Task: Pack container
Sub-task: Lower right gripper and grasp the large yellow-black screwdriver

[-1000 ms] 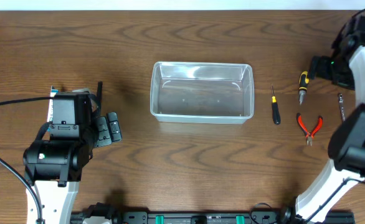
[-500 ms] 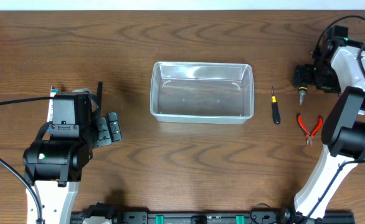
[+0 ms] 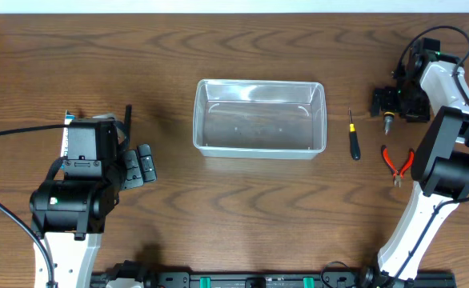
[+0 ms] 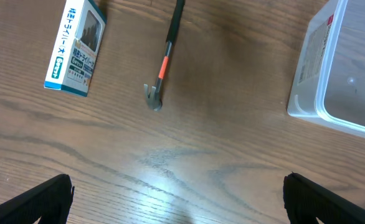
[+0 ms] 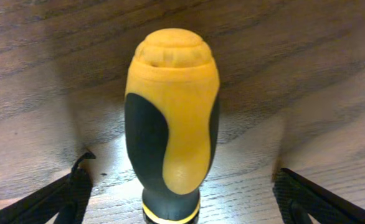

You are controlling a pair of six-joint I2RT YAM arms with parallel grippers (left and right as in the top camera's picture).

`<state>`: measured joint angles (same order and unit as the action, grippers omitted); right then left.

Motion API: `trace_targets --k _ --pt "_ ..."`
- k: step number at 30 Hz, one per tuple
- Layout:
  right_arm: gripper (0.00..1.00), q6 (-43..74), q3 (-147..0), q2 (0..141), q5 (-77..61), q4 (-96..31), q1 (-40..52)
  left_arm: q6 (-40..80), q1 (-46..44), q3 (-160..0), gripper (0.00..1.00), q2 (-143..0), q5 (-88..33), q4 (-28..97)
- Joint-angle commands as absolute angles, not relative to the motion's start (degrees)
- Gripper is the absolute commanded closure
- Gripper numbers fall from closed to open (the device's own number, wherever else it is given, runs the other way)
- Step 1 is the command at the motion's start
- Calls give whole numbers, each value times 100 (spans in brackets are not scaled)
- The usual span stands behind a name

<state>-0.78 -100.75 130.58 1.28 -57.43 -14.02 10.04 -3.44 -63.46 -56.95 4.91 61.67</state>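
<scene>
- left gripper [image 4: 179,202]: fingers spread wide, holding nothing, poised over bare tabletop [image 4: 189,162].
- right gripper [image 5: 185,199]: fingers apart, one on each side of a screwdriver handle, with a gap showing on both sides.
- screwdriver [image 5: 170,118]: yellow and black handle, lying on the tabletop between the right gripper's fingers, rounded butt end pointing away from the wrist.
- container [image 3: 258,118]: clear plastic bin with rounded corners and a rim, standing upright on the tabletop between the two grippers, well apart from each. One corner shows ahead and to the right of the left gripper.
- box [image 4: 76,51]: small, blue and white, lying flat ahead and to the left of the left gripper.
- thin black tool [image 4: 165,59]: orange band on the shaft, ahead of the left gripper, near the box but apart from it.
- small black screwdriver [image 3: 353,138]: between the container and the right gripper, touching neither.
- red pliers [image 3: 396,163]: near the right gripper, on the side towards its arm's base.
</scene>
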Motion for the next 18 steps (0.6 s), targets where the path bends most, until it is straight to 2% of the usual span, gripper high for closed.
trace_targets --k 1,18 --pt "12 -132 -10042 13166 102 -5787 -1341 888 -357 -6464 2 -5680 561 6189" --pt "62 -71 -10042 13166 102 -5924 -1341 888 -357 -6464 2 -5680 561 6195"
